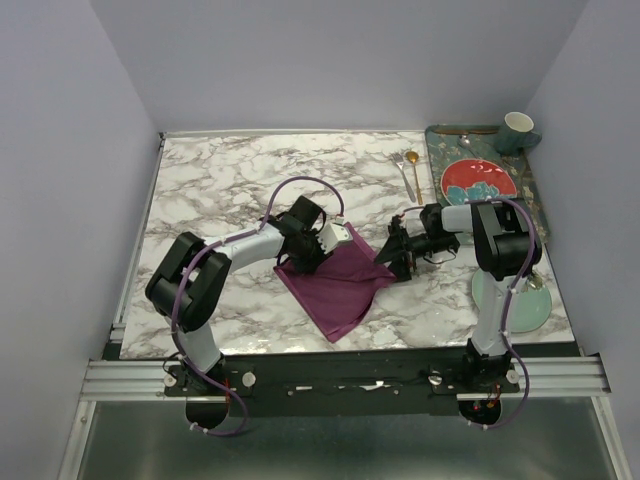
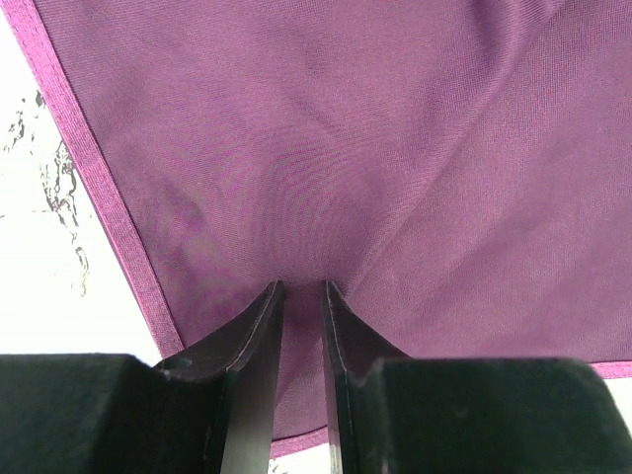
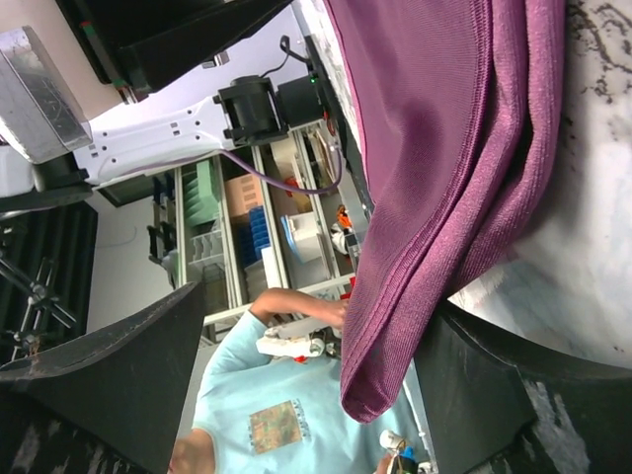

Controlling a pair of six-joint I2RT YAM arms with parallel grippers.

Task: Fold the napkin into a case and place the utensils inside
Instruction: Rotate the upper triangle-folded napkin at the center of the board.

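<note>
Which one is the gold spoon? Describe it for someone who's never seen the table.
Start at the dark patterned tray in the marble table's far right corner. On bare marble just left of it, two slim utensils lie side by side. The gold spoon is the yellow one with a round bowl; its neighbour, the fork, is silver.

The napkin (image 1: pixel 335 285) is finely woven plum cloth with a soft sheen. The table (image 1: pixel 230 180) looks like glossy marble. At two o'clock, the fork (image 1: pixel 402 176) and spoon (image 1: pixel 412 168) are shiny metal.
</note>
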